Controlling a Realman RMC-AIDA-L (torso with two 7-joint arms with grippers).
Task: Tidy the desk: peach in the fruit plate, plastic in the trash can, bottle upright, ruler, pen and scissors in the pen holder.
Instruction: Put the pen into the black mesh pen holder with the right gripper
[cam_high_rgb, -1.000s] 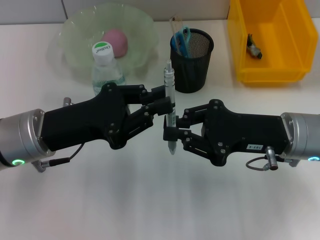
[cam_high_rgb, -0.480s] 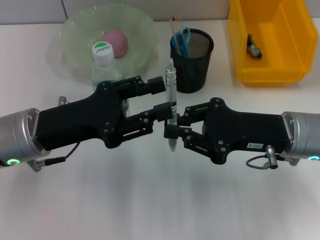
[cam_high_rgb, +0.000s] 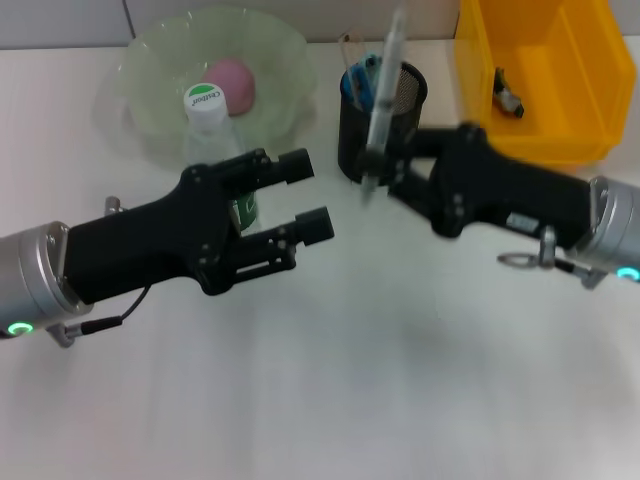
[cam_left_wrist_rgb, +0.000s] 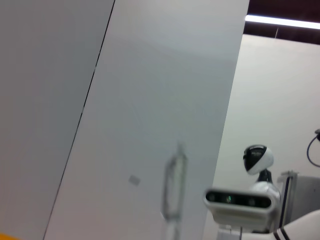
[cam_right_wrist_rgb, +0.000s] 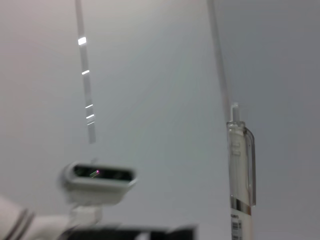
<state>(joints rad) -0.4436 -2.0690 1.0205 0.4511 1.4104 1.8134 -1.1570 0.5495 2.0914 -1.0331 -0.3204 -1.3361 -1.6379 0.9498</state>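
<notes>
My right gripper (cam_high_rgb: 388, 176) is shut on the clear pen (cam_high_rgb: 381, 110), which it holds tilted in the air just in front of the black mesh pen holder (cam_high_rgb: 397, 128). The same pen (cam_right_wrist_rgb: 242, 175) stands upright in the right wrist view and is a blur in the left wrist view (cam_left_wrist_rgb: 173, 192). Blue-handled scissors (cam_high_rgb: 364, 80) and a ruler (cam_high_rgb: 351, 46) stick out of the holder. My left gripper (cam_high_rgb: 306, 196) hangs open and empty left of the pen. The peach (cam_high_rgb: 232, 80) lies in the green fruit plate (cam_high_rgb: 150, 70). In front of the plate the bottle (cam_high_rgb: 210, 125) stands upright.
A yellow bin (cam_high_rgb: 575, 120) sits at the back right with a small dark piece (cam_high_rgb: 509, 94) inside. The bottle stands close behind my left arm. White desk stretches in front of both arms.
My left gripper opened, let go of the pen and drew back to the left. My right gripper carried the pen up and back toward the pen holder.
</notes>
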